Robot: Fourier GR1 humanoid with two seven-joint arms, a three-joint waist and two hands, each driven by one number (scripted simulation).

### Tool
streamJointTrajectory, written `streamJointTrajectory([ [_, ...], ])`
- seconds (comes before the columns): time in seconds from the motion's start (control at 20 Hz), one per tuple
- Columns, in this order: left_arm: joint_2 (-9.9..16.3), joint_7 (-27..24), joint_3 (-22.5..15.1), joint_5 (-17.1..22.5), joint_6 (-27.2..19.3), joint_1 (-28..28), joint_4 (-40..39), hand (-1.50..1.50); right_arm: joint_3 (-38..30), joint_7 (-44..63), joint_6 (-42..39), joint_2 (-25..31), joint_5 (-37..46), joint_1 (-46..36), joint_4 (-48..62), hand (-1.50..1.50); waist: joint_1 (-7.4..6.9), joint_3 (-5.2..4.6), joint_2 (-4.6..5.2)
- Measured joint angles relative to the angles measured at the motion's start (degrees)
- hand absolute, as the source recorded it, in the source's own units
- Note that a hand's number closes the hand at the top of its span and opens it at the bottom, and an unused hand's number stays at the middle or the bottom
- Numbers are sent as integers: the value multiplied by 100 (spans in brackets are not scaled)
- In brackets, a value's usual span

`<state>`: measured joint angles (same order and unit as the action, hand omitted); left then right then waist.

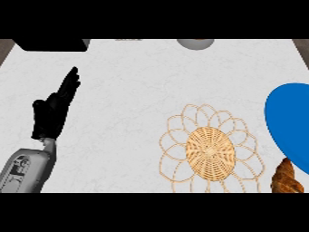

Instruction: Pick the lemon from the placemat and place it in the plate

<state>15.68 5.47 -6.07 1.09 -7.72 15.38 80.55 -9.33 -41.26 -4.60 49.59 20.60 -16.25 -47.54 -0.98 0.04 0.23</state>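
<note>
You have: left hand [55, 111], fingers straight, holding nothing, at table [137, 81] left; placemat [209, 149] near right; plate [298, 127] right edge.

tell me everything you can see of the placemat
The placemat is a round woven piece, straw-coloured, with a dense wicker centre and an open ring of thin looped petals through which the white counter shows. It lies flat, low and right of centre. Nothing rests on it; no lemon shows. The blue plate sits just to its right, a brown croissant near its lower right edge.
</note>
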Motion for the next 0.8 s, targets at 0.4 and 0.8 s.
streamJointTrajectory([
  [0.4,-51,-108,82,-50,115,-15,-76,0,455,438,239,-745,709,-799,1248,-150,-27,3,11],
  [0.8,-35,-80,248,-68,243,-30,-43,0,181,-76,7,-1228,571,-1414,2419,-150,-5,6,12],
])
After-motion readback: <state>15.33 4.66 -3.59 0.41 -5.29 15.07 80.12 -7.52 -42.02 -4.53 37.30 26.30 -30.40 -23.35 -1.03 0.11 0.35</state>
